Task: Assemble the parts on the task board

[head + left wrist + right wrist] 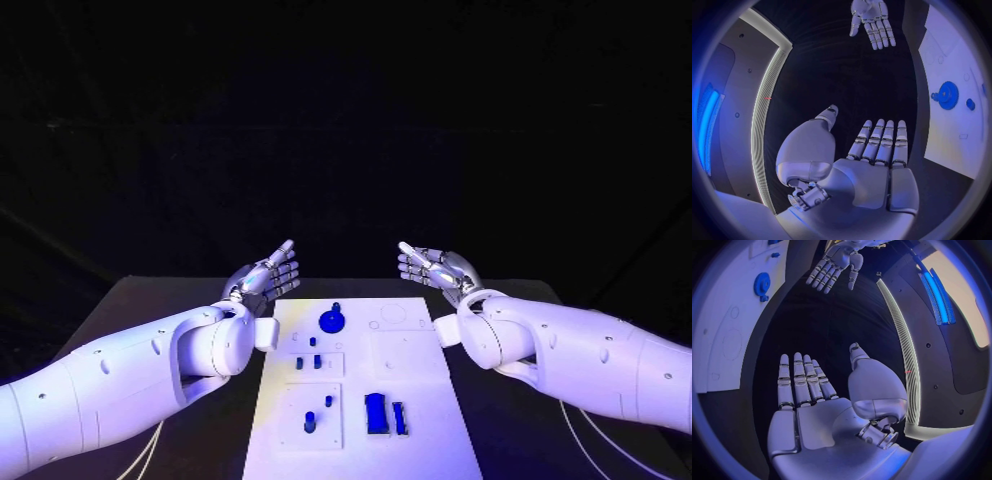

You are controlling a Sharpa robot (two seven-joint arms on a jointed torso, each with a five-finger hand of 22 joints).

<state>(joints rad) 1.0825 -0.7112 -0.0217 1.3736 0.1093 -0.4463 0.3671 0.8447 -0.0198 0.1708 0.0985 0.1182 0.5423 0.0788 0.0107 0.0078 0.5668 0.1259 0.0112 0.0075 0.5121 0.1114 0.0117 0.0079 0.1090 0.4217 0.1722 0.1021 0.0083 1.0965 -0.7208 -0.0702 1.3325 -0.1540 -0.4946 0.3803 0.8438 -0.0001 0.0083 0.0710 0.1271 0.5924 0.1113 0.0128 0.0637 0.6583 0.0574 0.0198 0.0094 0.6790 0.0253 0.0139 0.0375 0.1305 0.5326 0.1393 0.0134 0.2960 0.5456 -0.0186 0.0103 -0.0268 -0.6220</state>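
Fingers [879,142] of the left hand [265,277] and of the right hand [440,268]: straight, apart, palms facing, holding nothing, both raised past the far end of the task board [364,385], at 11 and 1 o'clock from it. Task board on the black table [173,290], carrying a blue gear [333,320] at its 12 o'clock end and smaller blue parts [376,412] toward 6 o'clock; probable risk is a reaching hand brushing the loose parts aside. Head view catalogues the near parts; wrist views add each open palm and the opposite hand.
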